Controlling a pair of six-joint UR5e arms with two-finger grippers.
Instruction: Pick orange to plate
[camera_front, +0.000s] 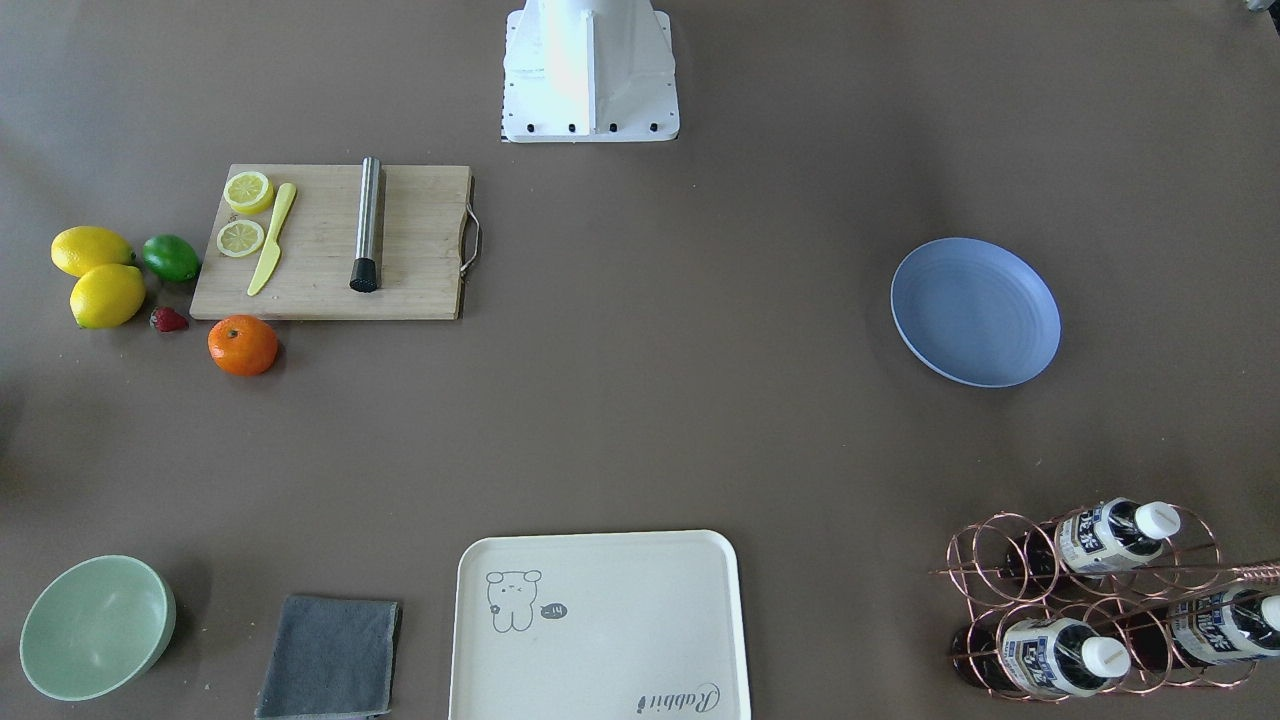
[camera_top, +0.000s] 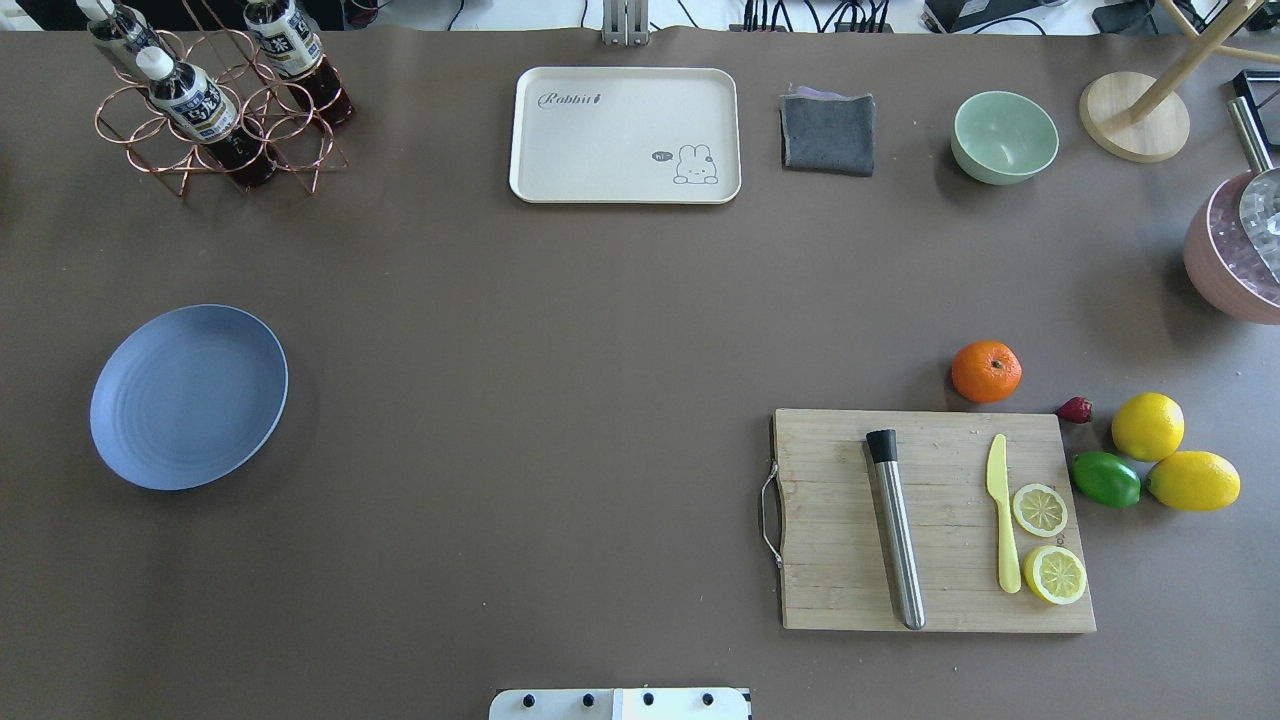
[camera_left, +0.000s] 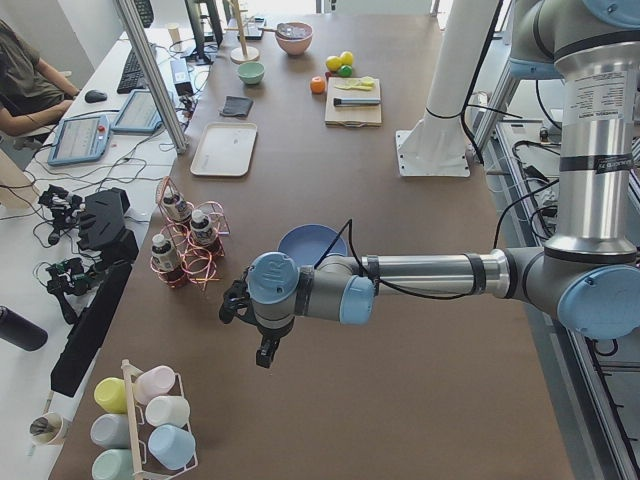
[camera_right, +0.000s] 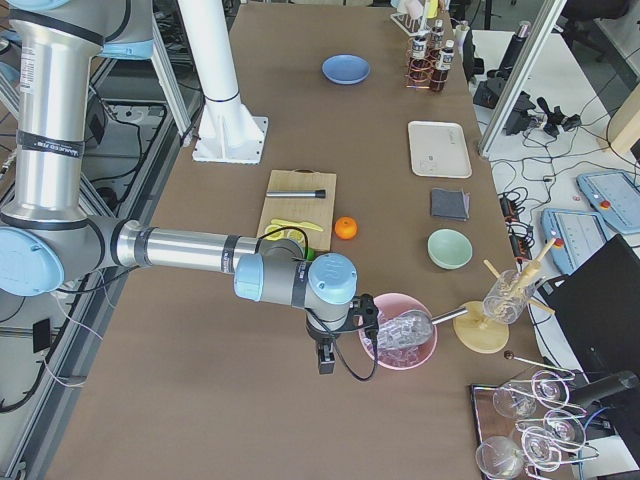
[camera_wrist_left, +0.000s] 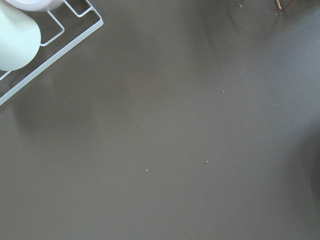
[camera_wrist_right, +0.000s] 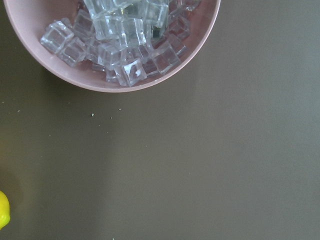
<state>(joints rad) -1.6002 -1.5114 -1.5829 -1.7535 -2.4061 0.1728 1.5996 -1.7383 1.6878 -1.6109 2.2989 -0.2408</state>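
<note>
The orange (camera_top: 986, 371) lies on the brown table just beyond the far edge of the wooden cutting board (camera_top: 930, 520), on my right side, also visible as the orange (camera_front: 243, 345). The blue-grey plate (camera_top: 188, 397) sits empty on my left side, far from the fruit. Neither gripper appears in the overhead or front views. The left gripper (camera_left: 266, 356) hangs over the table's left end, short of the plate (camera_left: 300, 240). The right gripper (camera_right: 324, 362) hangs at the right end beside the pink ice bowl (camera_right: 398, 340), well short of the orange (camera_right: 346, 228). Whether either is open or shut, I cannot tell.
On the board lie a steel muddler (camera_top: 896, 528), a yellow knife (camera_top: 1003, 525) and lemon slices (camera_top: 1040, 509). Two lemons (camera_top: 1148, 426), a lime (camera_top: 1106, 479) and a strawberry (camera_top: 1075, 409) lie beside it. Farther back: cream tray (camera_top: 560, 150), grey cloth (camera_top: 828, 132), green bowl (camera_top: 1004, 137), bottle rack (camera_top: 215, 110).
</note>
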